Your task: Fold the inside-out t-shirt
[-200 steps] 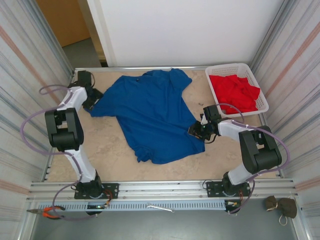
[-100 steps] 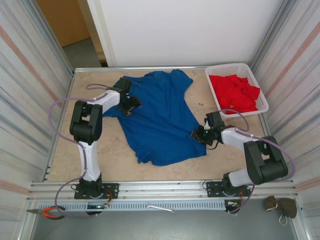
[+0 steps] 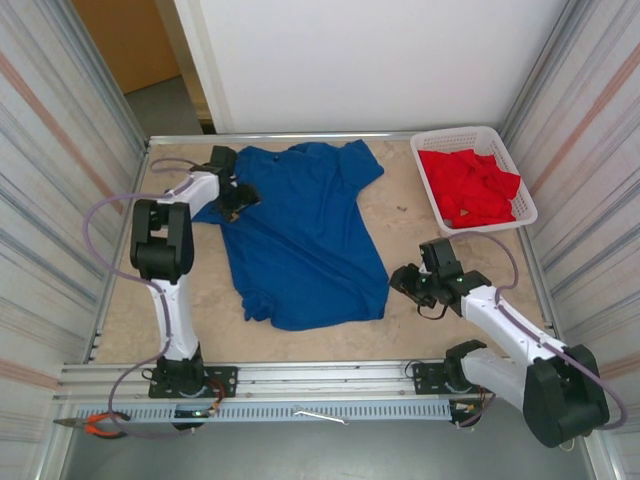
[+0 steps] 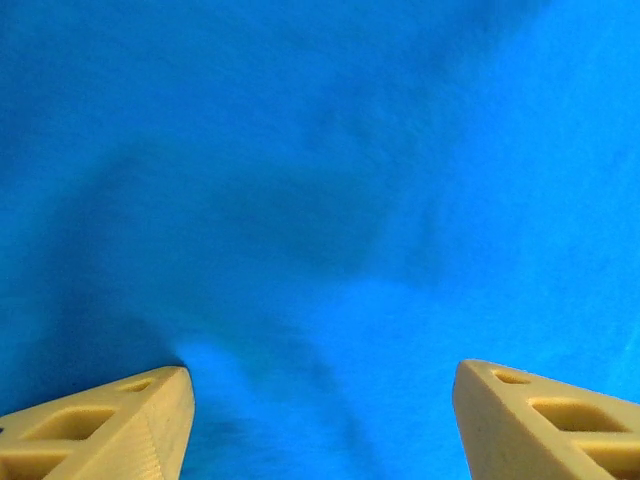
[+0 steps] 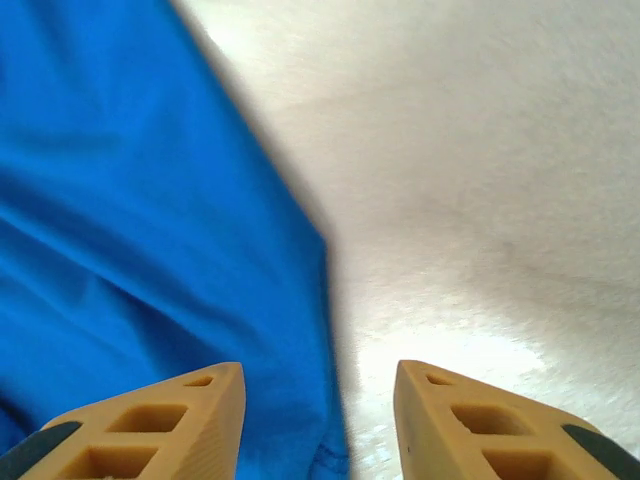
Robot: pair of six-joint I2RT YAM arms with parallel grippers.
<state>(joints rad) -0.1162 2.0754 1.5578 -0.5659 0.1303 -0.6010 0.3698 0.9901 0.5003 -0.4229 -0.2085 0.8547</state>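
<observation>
The inside-out t-shirt (image 3: 305,240) lies spread on the beige table, plain royal blue side up. My left gripper (image 3: 238,196) hovers over its far left sleeve area. In the left wrist view this gripper (image 4: 320,405) stands open, with blue cloth (image 4: 330,200) under and between the fingers and nothing pinched. My right gripper (image 3: 400,281) sits just off the shirt's near right edge. In the right wrist view it (image 5: 320,390) is open, and the shirt's edge (image 5: 300,300) runs below the gap, with bare table to the right.
A white basket (image 3: 455,134) with red garments (image 3: 470,185) stands at the far right corner. Bare table (image 3: 450,245) lies between the shirt and the basket. Striped walls close in both sides. Pliers (image 3: 95,425) lie on the near rail at left.
The right gripper opened, let the shirt's right edge go and drew back toward the near right. The left gripper swung onto the shirt, then back toward its far left. The shirt shifted left.
</observation>
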